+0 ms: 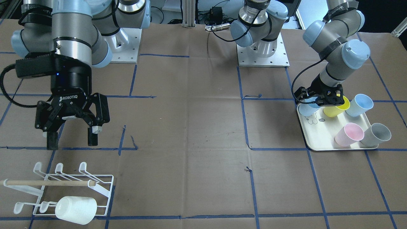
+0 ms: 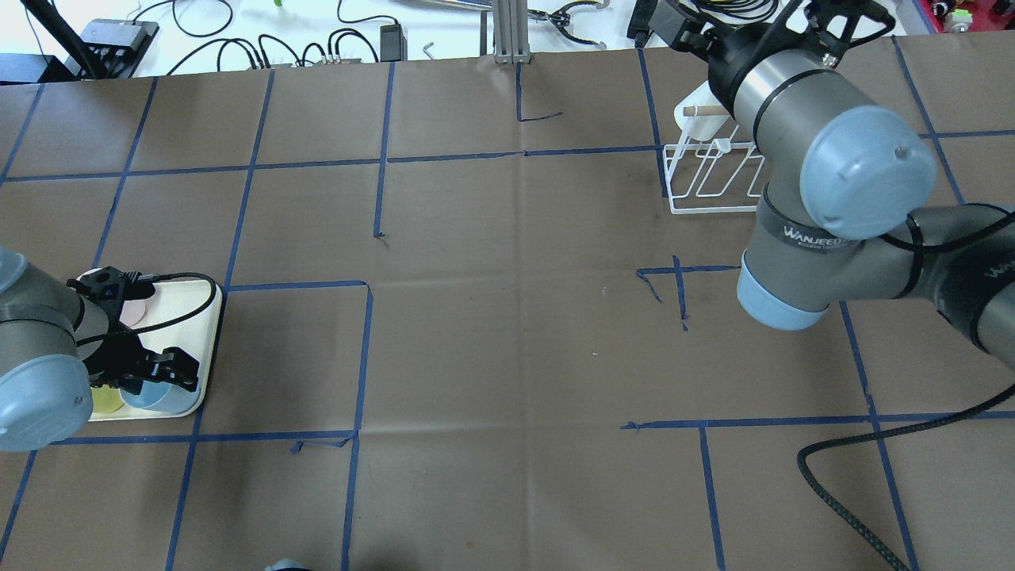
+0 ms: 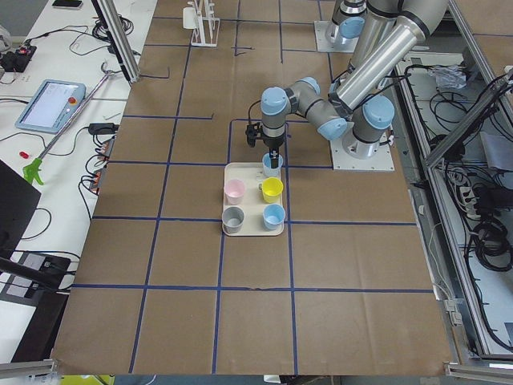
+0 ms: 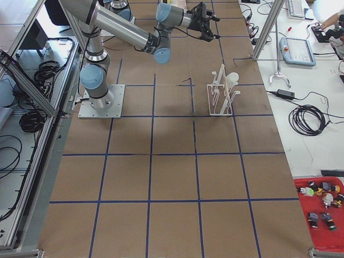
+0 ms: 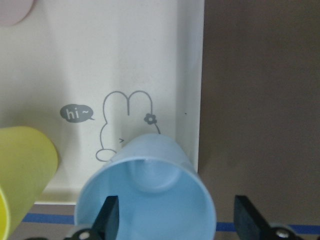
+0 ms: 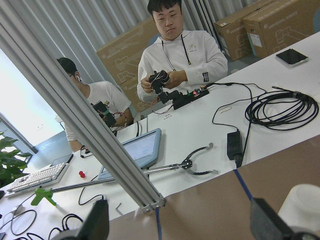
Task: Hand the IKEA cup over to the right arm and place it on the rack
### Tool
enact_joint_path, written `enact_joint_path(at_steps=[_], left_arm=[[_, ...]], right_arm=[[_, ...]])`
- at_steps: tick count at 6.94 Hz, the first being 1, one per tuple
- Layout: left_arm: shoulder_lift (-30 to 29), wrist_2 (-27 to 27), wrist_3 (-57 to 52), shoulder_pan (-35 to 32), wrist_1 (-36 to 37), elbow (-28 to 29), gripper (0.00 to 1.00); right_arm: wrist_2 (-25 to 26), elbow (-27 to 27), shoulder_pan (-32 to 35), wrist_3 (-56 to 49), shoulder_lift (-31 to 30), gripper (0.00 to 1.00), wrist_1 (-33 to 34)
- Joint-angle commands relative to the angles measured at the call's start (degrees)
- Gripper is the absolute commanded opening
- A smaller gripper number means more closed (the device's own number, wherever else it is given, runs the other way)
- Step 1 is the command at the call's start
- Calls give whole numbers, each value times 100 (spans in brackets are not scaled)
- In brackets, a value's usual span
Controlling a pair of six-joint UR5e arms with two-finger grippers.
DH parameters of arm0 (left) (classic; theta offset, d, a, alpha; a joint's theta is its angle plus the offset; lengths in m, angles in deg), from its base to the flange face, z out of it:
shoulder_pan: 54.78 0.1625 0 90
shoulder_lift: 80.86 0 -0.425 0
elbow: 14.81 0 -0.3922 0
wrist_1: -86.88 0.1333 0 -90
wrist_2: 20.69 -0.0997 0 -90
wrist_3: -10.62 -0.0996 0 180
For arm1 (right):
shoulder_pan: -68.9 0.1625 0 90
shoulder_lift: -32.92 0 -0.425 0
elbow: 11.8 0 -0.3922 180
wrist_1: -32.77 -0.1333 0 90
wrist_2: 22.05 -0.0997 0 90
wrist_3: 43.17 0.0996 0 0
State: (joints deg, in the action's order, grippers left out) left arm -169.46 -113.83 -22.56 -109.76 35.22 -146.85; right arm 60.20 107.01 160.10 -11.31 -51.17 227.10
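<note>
Position: left gripper [image 5: 175, 212] low over cream tray [image 5: 150, 60], jaws wide apart, nothing clamped. One finger over mouth of light blue cup [image 5: 150, 165], other finger outside its rim. Cup stands upright at tray corner, just beside yellow cup [image 5: 22, 170]. Far across table, right gripper [image 1: 72, 139] raised, jaws spread, empty. Near it, rack [image 1: 47, 183] with white cup [image 1: 76, 210] tipped on side over one prong row.

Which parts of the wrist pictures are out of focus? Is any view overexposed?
Left wrist view: blue cup soft at its near rim, tray print sharp. Right wrist view: fingertips and white cup blurred, people sharp. Overhead view: far bench bright but not washed out.
</note>
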Motion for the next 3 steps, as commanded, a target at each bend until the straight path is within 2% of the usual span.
enact_joint_path(at_steps=[1,2,3], left_arm=[[0,7,-22,-4,-12,21,10],[9,33,-48,-4,-20,90,0],[9,85,-57,-30,-64,309,0]], right_arm=[[-452,467,275,1876,-204,100,279],[-751,537,345,2912,-205,100,446],[-876,669,372,3627,-205,100,700]])
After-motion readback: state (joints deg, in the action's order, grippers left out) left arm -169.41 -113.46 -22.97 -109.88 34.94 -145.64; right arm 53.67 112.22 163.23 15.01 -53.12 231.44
